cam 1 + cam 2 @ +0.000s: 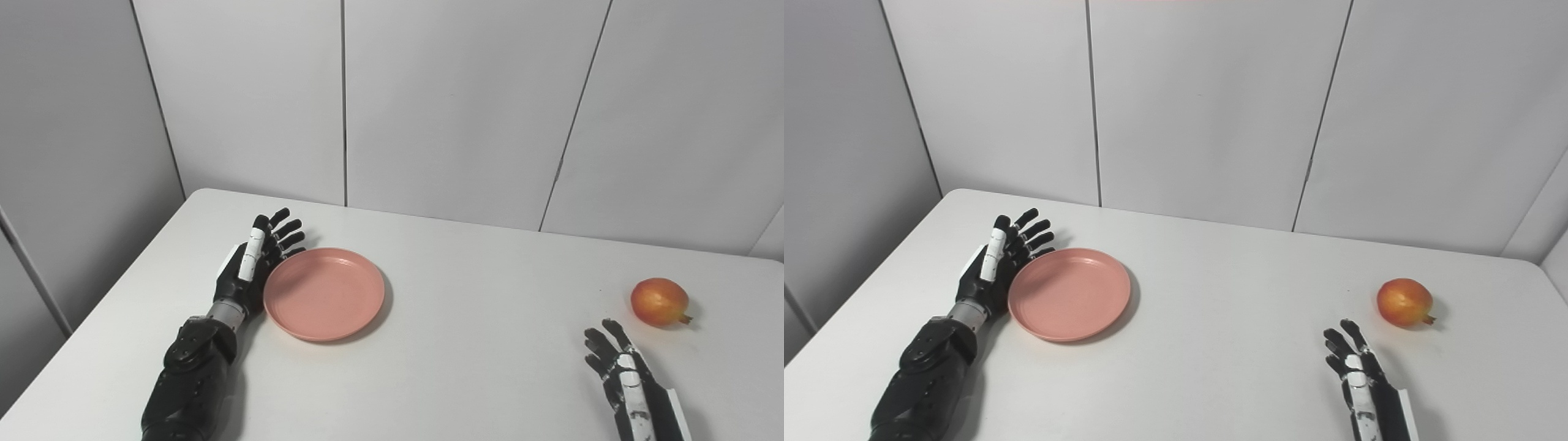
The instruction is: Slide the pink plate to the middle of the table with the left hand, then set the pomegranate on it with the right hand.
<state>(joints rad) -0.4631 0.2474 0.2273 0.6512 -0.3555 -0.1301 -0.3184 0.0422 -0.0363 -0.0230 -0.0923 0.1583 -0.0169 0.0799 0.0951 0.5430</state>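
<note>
A round pink plate [324, 293] lies on the white table [465, 343], left of its middle. My left hand [254, 264] stands on edge against the plate's left rim, fingers spread and pointing away from me, holding nothing. A red-orange pomegranate [659, 302] rests on the table at the far right, its crown pointing right. My right hand [625, 380] is open at the front right, a little in front and left of the pomegranate, not touching it.
Grey wall panels rise right behind the table's far edge. The table's rounded left corner [202, 195] is close to my left hand, but its right edge is well away from the hands.
</note>
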